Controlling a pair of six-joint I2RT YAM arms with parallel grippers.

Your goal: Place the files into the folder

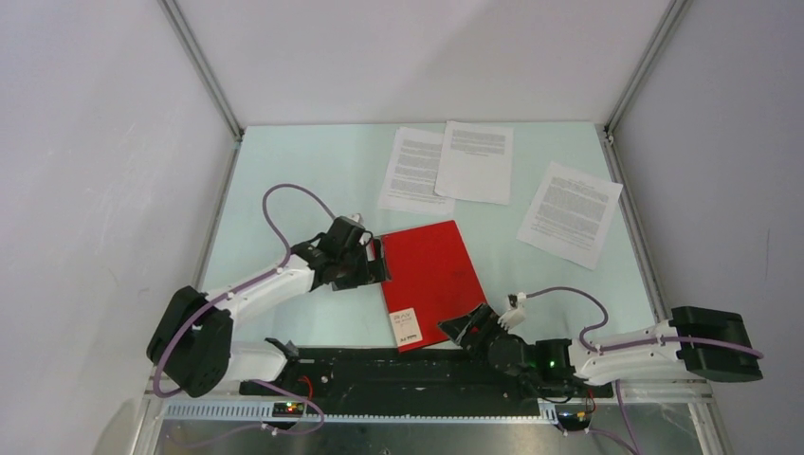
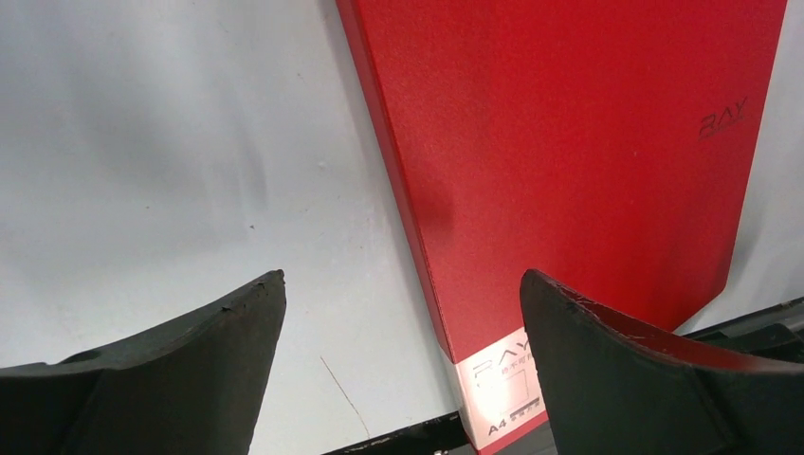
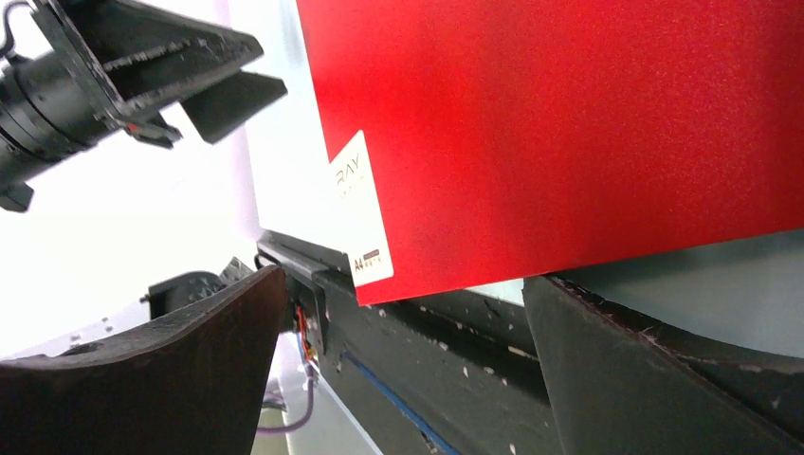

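The red folder [image 1: 429, 277] lies closed on the table's middle, its white label [image 1: 406, 325] at the near left corner. It fills the left wrist view [image 2: 569, 152] and the right wrist view [image 3: 569, 133]. Three white printed files lie at the back: two overlapping [image 1: 413, 171] [image 1: 476, 161] and one to the right [image 1: 571, 213]. My left gripper [image 1: 376, 263] is open at the folder's left edge, one finger over the cover. My right gripper [image 1: 465, 327] is open and empty at the folder's near right corner.
A black base rail [image 1: 379, 372] runs along the near edge, just below the folder's near end. Metal frame posts [image 1: 204, 66] stand at the back corners, with white walls on three sides.
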